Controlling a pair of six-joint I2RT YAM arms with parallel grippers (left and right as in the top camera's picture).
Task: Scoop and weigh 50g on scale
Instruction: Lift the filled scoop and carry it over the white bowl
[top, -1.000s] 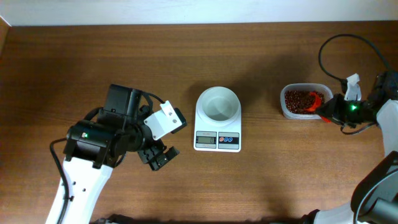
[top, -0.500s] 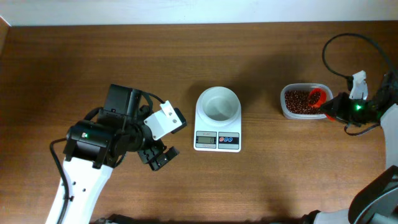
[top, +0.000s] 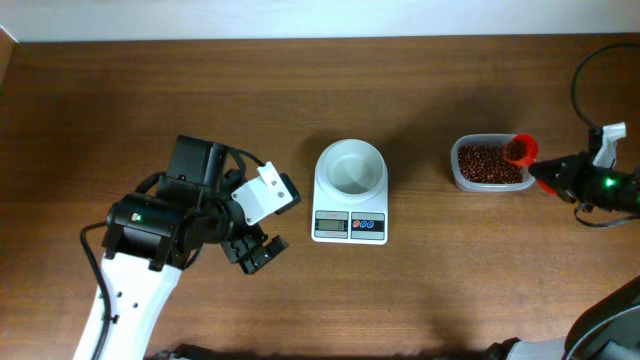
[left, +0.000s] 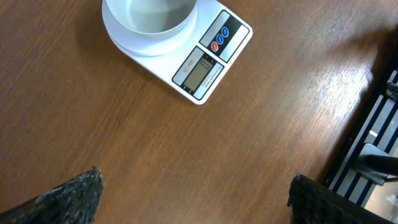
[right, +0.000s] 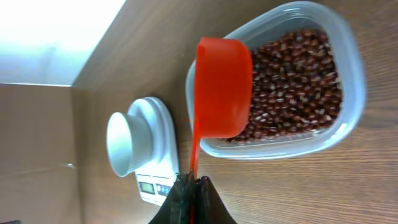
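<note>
Drawn rightward over the last second, together with the right gripper (top: 548, 172): red scoop (top: 519, 149), now at the far right corner of the clear tub (right: 280, 148) of red beans (right: 298, 74); no change on the left side. Pinches the scoop's thin handle between jaws pressed together, visible at the bottom edge of the right wrist view. Appears in the overhead view to carry dark beans in the cup, though unconfirmed from the wrist view, which shows mostly the cup's outer wall; contact with the tub rim not discernible. Idle left gripper (top: 255, 250), jaws spread wide, well above the table (top: 200, 90) near the left side of the scale (top: 349, 226). Sits at table centre, well apart from the tub, with a white bowl (top: 350, 167) on top, empty; display reads 0. Step in hand, by judgement: lifting out the first scoopful. Next move calls for level carriage leftward to the bowl, then a slow wrist tilt over its middle, guarding against spills and against overshooting the target weight.
</note>
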